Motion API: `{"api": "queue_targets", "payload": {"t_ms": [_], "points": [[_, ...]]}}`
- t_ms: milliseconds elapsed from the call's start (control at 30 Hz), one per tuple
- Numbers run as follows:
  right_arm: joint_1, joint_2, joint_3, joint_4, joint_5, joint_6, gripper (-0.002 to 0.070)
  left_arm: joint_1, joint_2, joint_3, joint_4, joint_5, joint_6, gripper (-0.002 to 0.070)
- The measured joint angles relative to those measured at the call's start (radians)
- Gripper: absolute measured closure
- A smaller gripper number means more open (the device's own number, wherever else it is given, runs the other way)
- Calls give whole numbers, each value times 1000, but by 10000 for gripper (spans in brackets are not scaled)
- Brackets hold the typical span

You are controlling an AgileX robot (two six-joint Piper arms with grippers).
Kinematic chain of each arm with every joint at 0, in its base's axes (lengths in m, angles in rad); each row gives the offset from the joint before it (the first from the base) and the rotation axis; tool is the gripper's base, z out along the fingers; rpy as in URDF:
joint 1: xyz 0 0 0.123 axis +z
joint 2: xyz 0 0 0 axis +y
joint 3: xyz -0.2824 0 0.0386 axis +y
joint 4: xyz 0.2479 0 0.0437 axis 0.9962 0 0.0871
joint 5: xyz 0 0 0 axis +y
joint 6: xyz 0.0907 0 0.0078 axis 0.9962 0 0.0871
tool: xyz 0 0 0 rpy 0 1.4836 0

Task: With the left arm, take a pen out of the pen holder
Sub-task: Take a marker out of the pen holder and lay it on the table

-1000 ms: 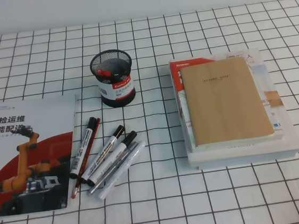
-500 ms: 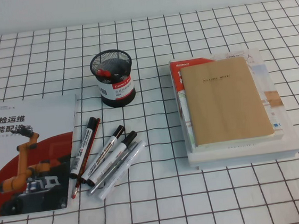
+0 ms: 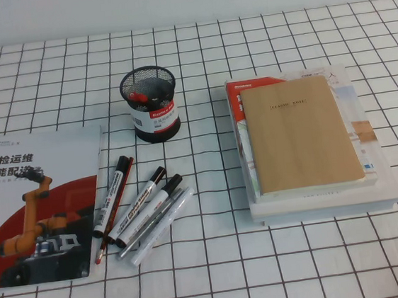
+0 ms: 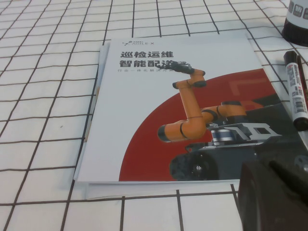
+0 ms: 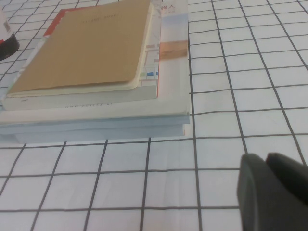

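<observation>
High camera angled down from robot's side over whole table (image 3: 304, 266); left wrist low, close over brochure (image 4: 144, 120), right wrist low beside book stack (image 5: 96, 103); pen holder (image 3: 151, 103) edges into both

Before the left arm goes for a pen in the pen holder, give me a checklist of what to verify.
1. Pen holder upright, top unobstructed: ok.
2. A pen to take: ok, a red-capped pen shows inside.
3. Left gripper ready to grasp: not ok, it is shut, low by the near edge of the brochure, away from the holder.
4. Way to the holder: probably ok, only the flat loose markers lie between.
5. Right gripper out of the way: ok, it sits on the near side of the book stack.
</observation>
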Motion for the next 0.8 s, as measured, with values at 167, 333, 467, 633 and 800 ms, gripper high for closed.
{"api": "queue_targets", "payload": {"t_ms": [167,333,467,633,800], "points": [[0,0,0,0,0,0,690,0,0,0,49,-6,28,678],[0,0,0,0,0,0,690,0,0,0,156,-39,61,678],[0,0,0,0,0,0,690,0,0,0,172,-44,64,678],[0,0,0,0,0,0,690,0,0,0,116,-61,37,678],[0,0,0,0,0,0,690,0,0,0,-32,-124,-29,678]]}}
